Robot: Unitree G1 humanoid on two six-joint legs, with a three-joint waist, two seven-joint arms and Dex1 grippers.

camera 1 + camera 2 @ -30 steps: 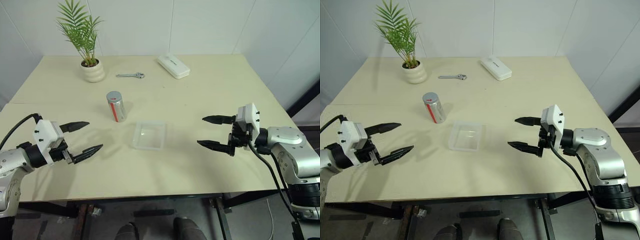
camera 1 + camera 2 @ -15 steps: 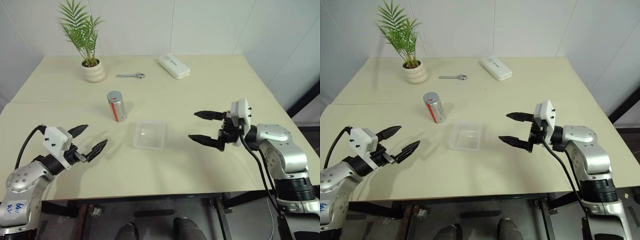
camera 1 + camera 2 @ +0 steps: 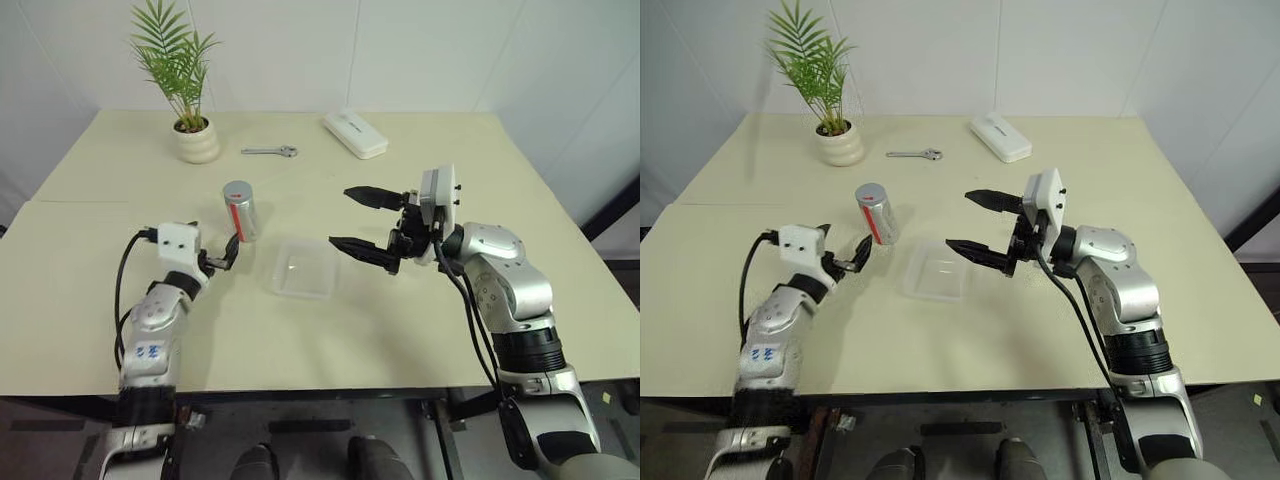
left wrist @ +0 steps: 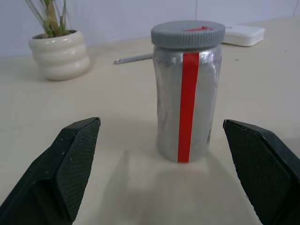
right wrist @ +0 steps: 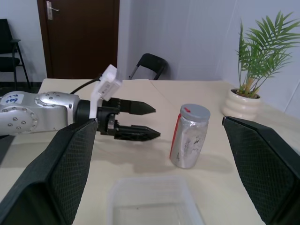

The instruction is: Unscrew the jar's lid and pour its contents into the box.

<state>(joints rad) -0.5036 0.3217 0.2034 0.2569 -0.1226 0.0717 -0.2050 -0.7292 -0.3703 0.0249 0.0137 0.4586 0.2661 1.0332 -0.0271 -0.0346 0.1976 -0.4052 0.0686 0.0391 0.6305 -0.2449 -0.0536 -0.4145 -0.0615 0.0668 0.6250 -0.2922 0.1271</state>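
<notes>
Whereas a second ago both arms hung near the surface's side edges, the left claw [image 3: 228, 256] has now swung forward to just short of the jar [image 3: 239, 210], fingers spread wide and empty, the jar standing between their tips in the left wrist view without touching either. The right claw [image 3: 358, 222] has drifted inward to hover above the box [image 3: 304, 268], its two fingers likewise wide apart and holding nothing.

One jar stands upright a little left of the surface's middle, its one grey lid [image 4: 188, 33] screwed on and a red strip down its side. One clear box lies empty just beside it, toward the near edge. Along the far edge sit one potted plant [image 3: 190, 95], one wrench [image 3: 269, 151] and one white oblong case [image 3: 355, 133].

The surface [image 3: 80, 300] is pale yellow-beige with a seam on its left part. White walls close the room behind; the right wrist view shows a dark door [image 5: 77, 37] and two black chairs.
</notes>
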